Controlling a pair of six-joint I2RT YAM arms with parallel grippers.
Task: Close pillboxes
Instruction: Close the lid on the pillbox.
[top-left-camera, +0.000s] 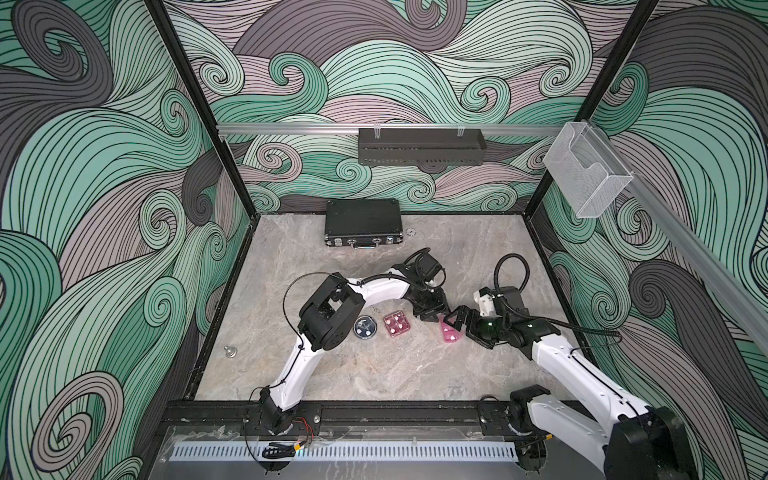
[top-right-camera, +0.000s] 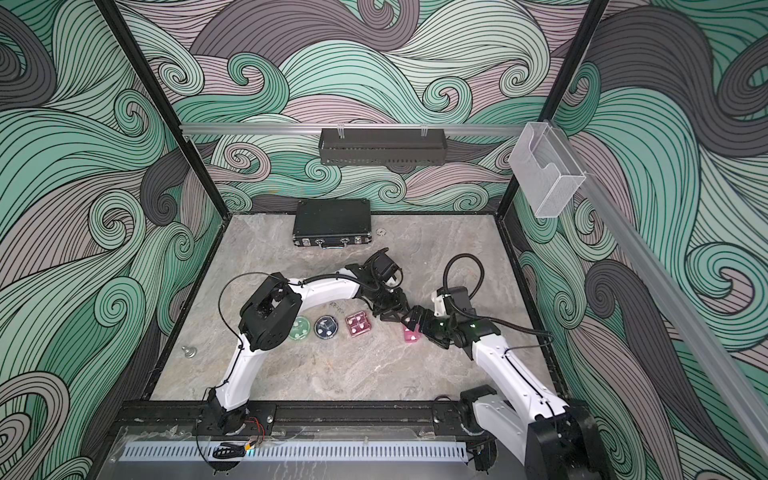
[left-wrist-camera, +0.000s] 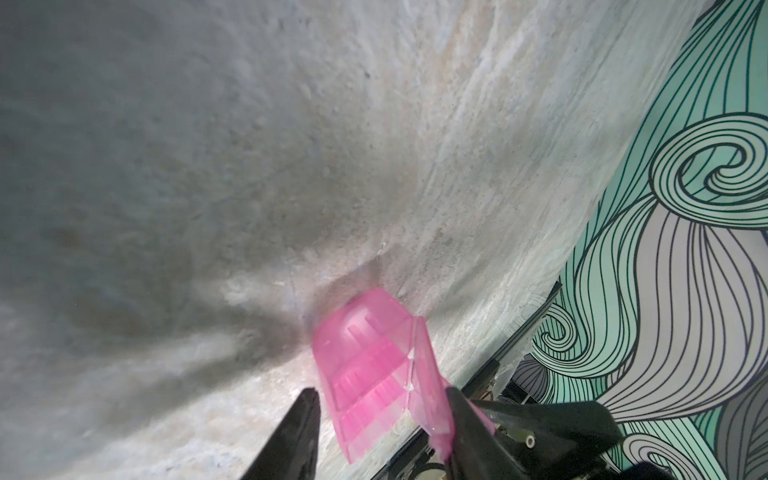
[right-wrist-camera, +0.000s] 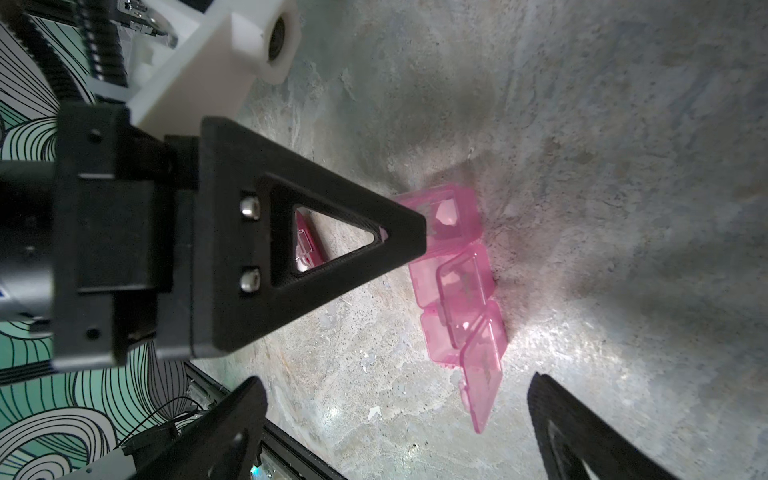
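The light pink pillbox (right-wrist-camera: 457, 291) points lengthwise at the wide right gripper (right-wrist-camera: 397, 378); the narrow left gripper (left-wrist-camera: 380, 392) straddles its far end, grip unclear.

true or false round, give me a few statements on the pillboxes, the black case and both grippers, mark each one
1. The light pink pillbox has lids standing open. True.
2. The green pillbox lies beside the dark blue pillbox. True.
3. The black briefcase is open. False: it lies shut near the back wall.
4. The right gripper is shut on the dark blue pillbox. False: its jaws stand wide open by the light pink pillbox.
5. The left gripper has a jaw on each side of the light pink pillbox. True.
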